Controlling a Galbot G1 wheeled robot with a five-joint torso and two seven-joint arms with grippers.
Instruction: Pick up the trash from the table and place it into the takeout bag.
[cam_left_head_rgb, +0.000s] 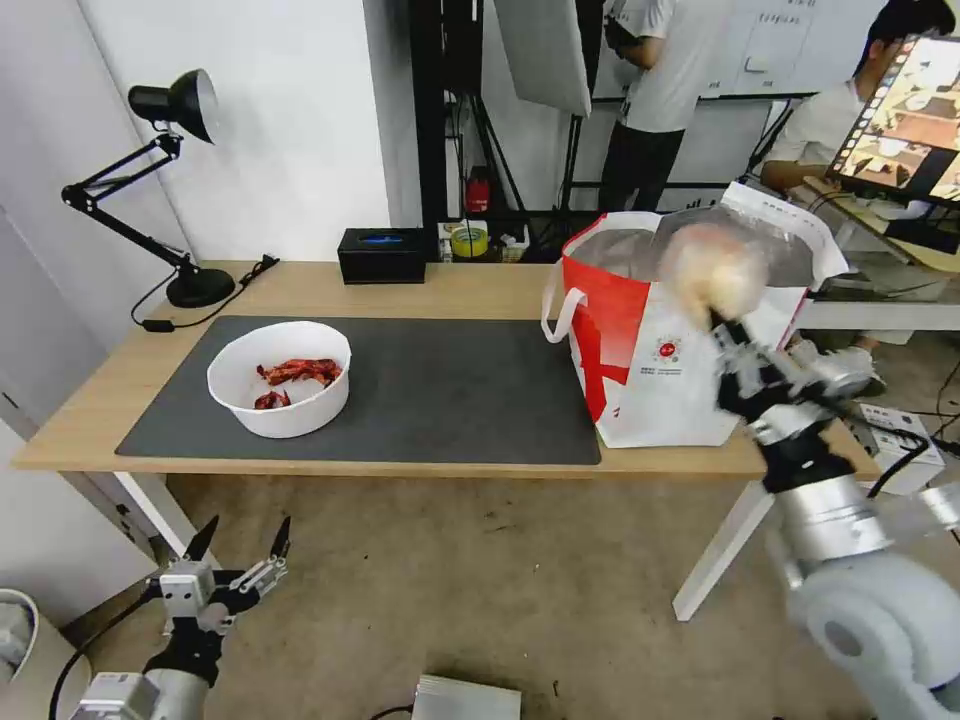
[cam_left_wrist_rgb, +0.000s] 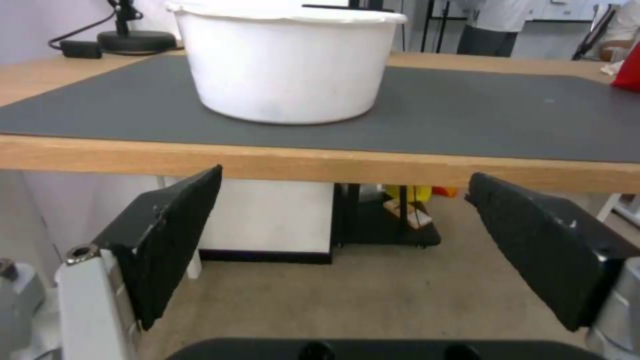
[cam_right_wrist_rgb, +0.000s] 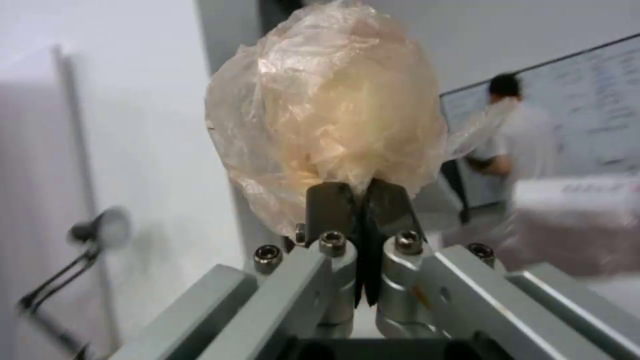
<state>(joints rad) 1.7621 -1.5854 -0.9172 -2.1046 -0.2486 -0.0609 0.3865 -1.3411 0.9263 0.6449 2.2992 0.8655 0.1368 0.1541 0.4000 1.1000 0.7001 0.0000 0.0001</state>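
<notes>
Clear bag around pale lump (cam_right_wrist_rgb: 327, 110) pinched in right end effector (cam_right_wrist_rgb: 357, 192), held above takeout bag (cam_left_head_rgb: 680, 370) mouth, near front rim. Left end effector (cam_left_head_rgb: 243, 538) spread, parked below tabletop (cam_left_head_rgb: 480, 285) edge, facing white bowl (cam_left_head_rgb: 280, 378).

Crinkled glossy plastic bag (cam_right_wrist_rgb: 327, 105) (matt mat (cam_left_head_rgb: 450, 390))

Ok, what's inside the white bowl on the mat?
The white bowl holds red shell pieces against its white inside. Its near wall hides part of the bottom, so anything lying there can't be seen.
</notes>
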